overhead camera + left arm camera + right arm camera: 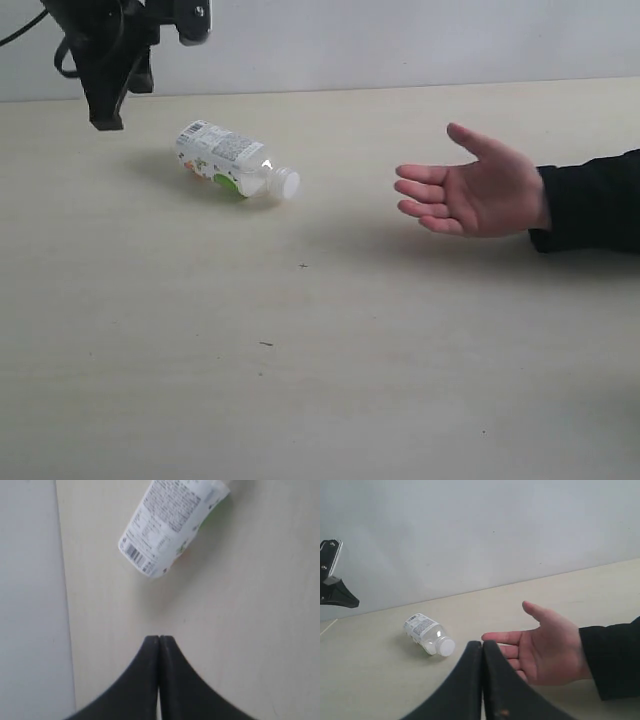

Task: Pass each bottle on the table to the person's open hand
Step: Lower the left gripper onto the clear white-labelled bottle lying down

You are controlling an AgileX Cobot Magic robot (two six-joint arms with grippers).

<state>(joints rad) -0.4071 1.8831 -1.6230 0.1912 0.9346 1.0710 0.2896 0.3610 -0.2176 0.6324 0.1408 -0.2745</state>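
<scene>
One clear bottle (233,162) with a white-green label and white cap lies on its side on the pale table (300,350), cap toward the person's open hand (475,185). The hand hovers palm up, empty, on a black-sleeved arm. My left gripper (106,118) hangs shut and empty above the table, left of the bottle's base; in the left wrist view its gripper (159,639) points at the bottle (172,522) a short way ahead. My right gripper (482,644) is shut and empty, with the bottle (427,634) and hand (547,647) beyond it. No other bottles show.
A pale wall (400,40) runs behind the table's far edge. The black sleeve (595,200) enters from the right. A few dark specks (303,266) dot the tabletop.
</scene>
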